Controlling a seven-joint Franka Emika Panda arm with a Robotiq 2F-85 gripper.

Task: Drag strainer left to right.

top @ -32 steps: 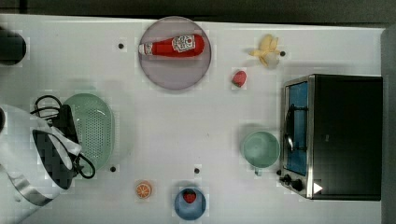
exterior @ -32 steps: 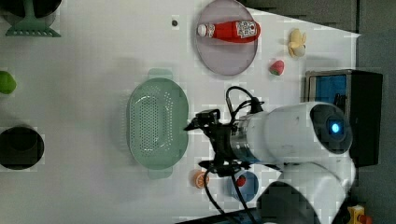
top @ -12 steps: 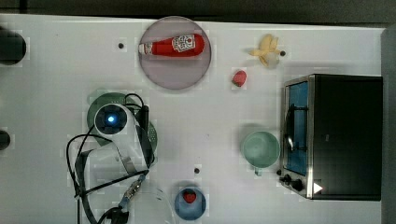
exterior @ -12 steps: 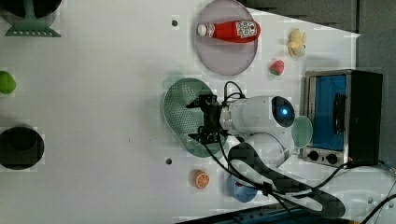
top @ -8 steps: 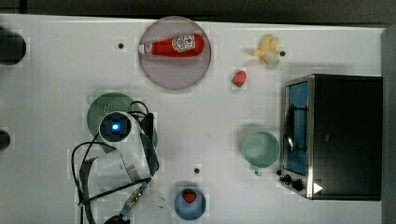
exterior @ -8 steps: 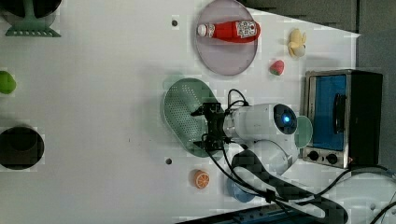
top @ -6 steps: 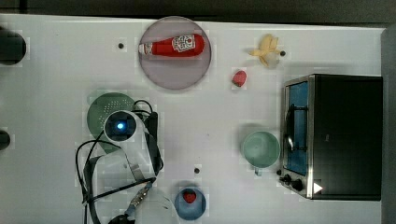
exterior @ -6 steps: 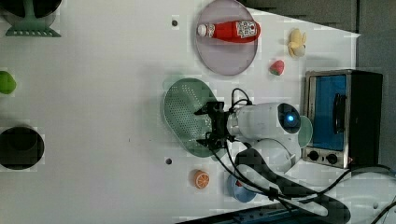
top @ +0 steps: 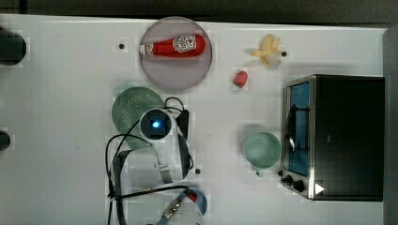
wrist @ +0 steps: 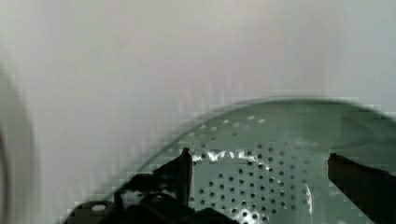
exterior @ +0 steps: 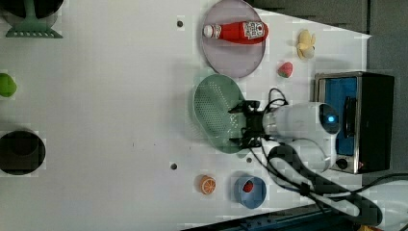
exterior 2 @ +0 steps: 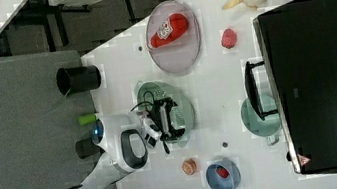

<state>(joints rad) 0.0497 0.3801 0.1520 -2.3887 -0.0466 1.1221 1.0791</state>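
Observation:
The strainer (top: 127, 107), a pale green oval colander dotted with small holes, lies on the white table left of centre in the top view, just below the purple plate. My gripper (exterior: 242, 125) is open and reaches down into the strainer's (exterior: 214, 113) bowl at the edge nearer the arm. In the wrist view the two black fingers stand wide apart over the perforated bowl (wrist: 261, 186), and my gripper (wrist: 259, 156) holds nothing between them. In the right view the gripper (exterior 2: 169, 119) sits over the strainer (exterior 2: 186, 107). In the top view the arm's wrist covers the strainer's lower right part.
A purple plate (top: 176, 77) carries a ketchup bottle (top: 176, 46). A mint cup (top: 262, 150) stands beside a toaster oven (top: 342, 136) on the top view's right. A banana (top: 267, 50), a strawberry (top: 240, 78), an orange slice (exterior: 208, 184) and a blue bowl (exterior: 240, 197) lie around.
The arm has moved toward the top view's right and the strainer has slid that way with it, now closer to the purple plate. The fingers stay spread.

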